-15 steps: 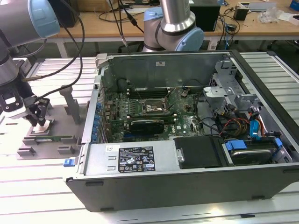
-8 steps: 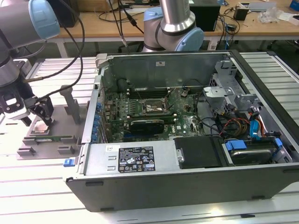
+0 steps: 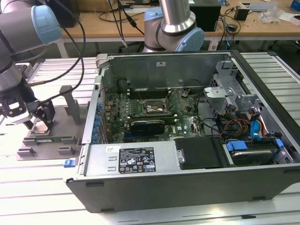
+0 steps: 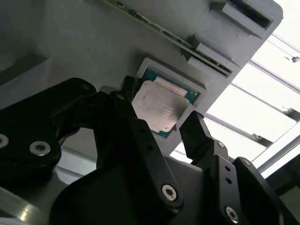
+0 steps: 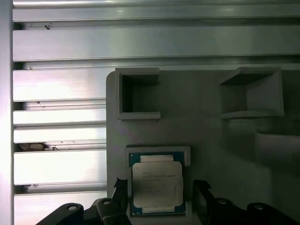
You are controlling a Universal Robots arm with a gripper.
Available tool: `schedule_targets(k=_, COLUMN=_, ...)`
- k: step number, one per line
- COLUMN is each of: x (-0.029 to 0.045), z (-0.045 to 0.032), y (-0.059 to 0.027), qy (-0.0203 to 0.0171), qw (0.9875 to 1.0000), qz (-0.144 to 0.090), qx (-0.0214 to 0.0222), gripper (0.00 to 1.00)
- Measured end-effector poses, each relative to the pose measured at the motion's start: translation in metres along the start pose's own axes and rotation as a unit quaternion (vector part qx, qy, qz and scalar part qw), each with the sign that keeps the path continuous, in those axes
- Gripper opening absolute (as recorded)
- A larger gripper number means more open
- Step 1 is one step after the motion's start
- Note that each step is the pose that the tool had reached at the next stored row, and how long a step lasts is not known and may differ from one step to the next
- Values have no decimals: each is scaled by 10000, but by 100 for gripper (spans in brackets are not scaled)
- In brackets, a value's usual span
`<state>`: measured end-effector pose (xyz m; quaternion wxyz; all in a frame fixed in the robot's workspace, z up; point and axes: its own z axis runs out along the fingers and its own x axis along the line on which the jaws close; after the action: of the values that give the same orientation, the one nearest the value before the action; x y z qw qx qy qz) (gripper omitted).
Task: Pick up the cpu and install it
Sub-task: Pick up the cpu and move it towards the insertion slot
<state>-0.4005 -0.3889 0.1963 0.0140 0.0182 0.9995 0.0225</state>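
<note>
The cpu [image 5: 156, 183], a small flat square chip with a shiny silver top, lies in a shallow square recess of a grey holder block [image 5: 206, 131]; it also shows in the second wrist view [image 4: 159, 108]. My gripper [image 3: 40, 119] hangs just over that block at the exterior view's left. It is open, with one black finger [image 4: 126, 91] on each side of the chip and a gap to its edges [image 5: 159, 187]. The dark metal-framed socket [image 3: 151, 107] sits on the motherboard inside the open computer case [image 3: 187, 164].
A long green memory stick [image 3: 51, 138] lies along the holder's front edge. Upright grey posts [image 3: 70, 101] rise from the block beside my gripper. A second arm's base [image 3: 173, 23] stands behind the case. Ribbed metal table slats [image 5: 56, 84] surround the block.
</note>
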Motion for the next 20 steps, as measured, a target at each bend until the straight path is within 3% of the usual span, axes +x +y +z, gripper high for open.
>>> schedule_targets(k=8, x=3, z=58, y=28, qy=2, qw=10000, qz=-1, qx=1, gripper=66)
schedule_targets(k=20, x=4, z=82, y=34, qy=2, qw=10000, qz=-16, qx=1, gripper=66)
